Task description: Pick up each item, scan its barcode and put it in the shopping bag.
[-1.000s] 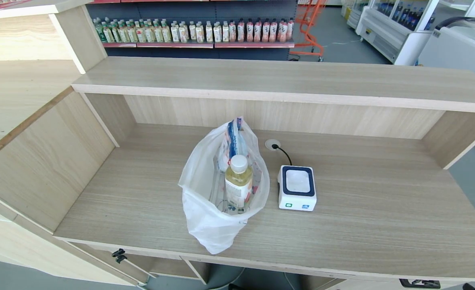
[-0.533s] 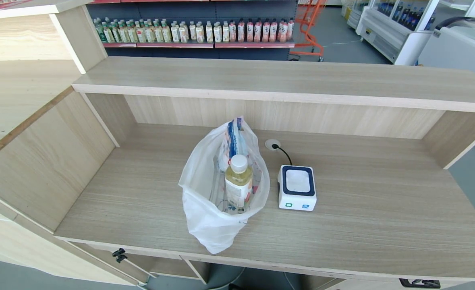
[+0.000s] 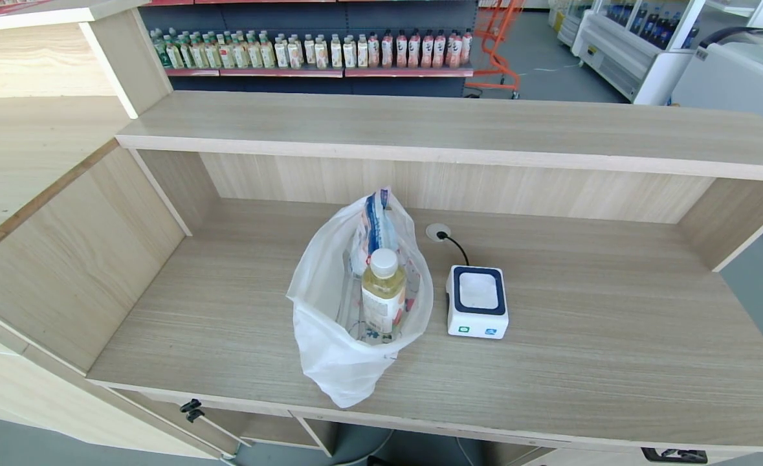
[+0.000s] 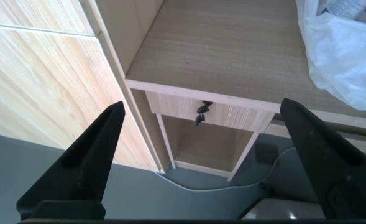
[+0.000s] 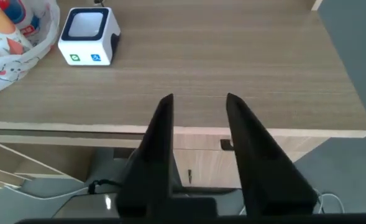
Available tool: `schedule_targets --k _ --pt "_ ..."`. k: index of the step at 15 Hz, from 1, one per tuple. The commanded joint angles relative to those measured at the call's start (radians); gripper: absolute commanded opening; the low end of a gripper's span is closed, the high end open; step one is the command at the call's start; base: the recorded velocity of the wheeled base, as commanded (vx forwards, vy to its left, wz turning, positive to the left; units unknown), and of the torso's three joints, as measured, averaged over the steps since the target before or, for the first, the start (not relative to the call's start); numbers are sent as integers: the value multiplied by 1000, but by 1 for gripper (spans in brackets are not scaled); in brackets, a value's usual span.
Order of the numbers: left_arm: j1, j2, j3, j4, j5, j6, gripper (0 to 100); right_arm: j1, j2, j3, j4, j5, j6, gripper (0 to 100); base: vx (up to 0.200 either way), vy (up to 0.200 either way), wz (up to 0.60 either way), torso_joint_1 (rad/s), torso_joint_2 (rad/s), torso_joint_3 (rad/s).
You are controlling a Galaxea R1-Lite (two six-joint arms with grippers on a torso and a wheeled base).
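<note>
A white plastic shopping bag (image 3: 329,310) stands open on the wooden counter, left of centre. Inside it a bottle of yellow drink (image 3: 383,291) with a white cap stands upright, and a blue-and-white packet (image 3: 371,226) rises behind it. Just right of the bag sits the white barcode scanner (image 3: 477,301) with its dark-framed window facing up. My left gripper (image 4: 202,106) hangs open and empty above and just in front of the counter's front left corner, with the bag (image 4: 344,56) off to one side. My right gripper (image 5: 199,98) is partly open and empty, before the counter's front edge, right of the scanner (image 5: 88,43).
The counter (image 3: 582,336) has a raised ledge (image 3: 452,126) at the back and wooden side walls (image 3: 77,259). A black cable (image 3: 455,246) runs from the scanner to a hole in the top. A drawer handle (image 4: 201,113) sits under the front edge.
</note>
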Motion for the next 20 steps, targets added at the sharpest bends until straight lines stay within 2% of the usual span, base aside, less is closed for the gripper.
schedule_targets --k 1,5,8,20 --pt "0 0 0 -1 1 0 100 0 4 0 0 0 -1 0 0 0 0 0 0 0" --pt "0 0 0 0 1 -2 100 0 4 0 0 0 -1 0 0 0 0 0 0 0" --pt "0 1 0 0 1 0 100 0 4 0 0 0 -1 0 200 0 0 1 -6 4" --pt "0 0 0 0 1 0 100 0 4 0 0 0 -1 0 0 0 0 0 0 0"
